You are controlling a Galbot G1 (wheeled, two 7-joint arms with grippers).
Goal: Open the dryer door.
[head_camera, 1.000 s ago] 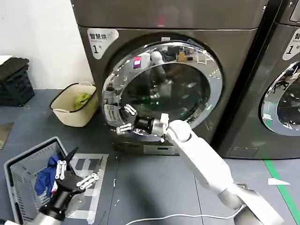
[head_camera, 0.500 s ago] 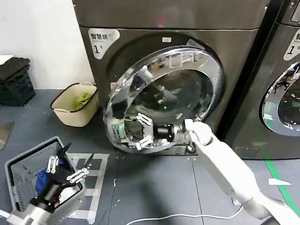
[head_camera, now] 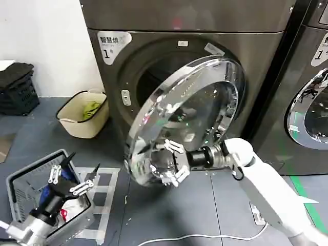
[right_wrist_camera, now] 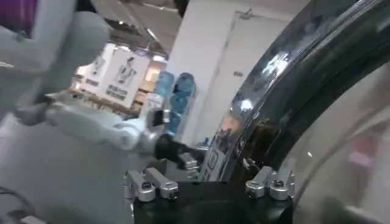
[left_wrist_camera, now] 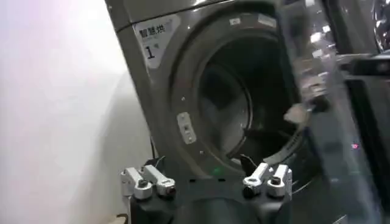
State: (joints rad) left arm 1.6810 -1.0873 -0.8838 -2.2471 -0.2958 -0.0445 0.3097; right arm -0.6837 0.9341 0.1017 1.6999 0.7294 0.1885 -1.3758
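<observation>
Dryer (head_camera: 184, 31), dark grey-brown, white "1" sticker (head_camera: 113, 43) at its upper left corner. Dryer door (head_camera: 187, 120) hangs partly open, hinged on the right side, its free left edge swung out toward the robot and standing clear of the drum opening (head_camera: 154, 77). Drum interior reads dark; contents cannot be made out in head or left wrist view.

Right gripper (head_camera: 171, 163) sits at the lower left of the chrome rim, fingers spread, one set above and one below the rim edge. Whether the pads actually touch the rim cannot be told; the right wrist view gives mostly reflections in the chrome.

Left gripper (head_camera: 72, 179) hovers low at the robot's left, fingers splayed and holding nothing, above a grey mesh laundry basket (head_camera: 20, 192). The basket holds blue cloth (head_camera: 51, 192), partly hidden behind the arm; basket cut off by the frame's lower edge.

Cream bucket (head_camera: 77, 125) stands on the floor just left of the dryer, with something yellow-green (head_camera: 91, 108) inside, kind unclear. Black crate (head_camera: 15, 89) sits at far left. Neighbouring machine (head_camera: 307, 102) on the right is cut off by the frame.
</observation>
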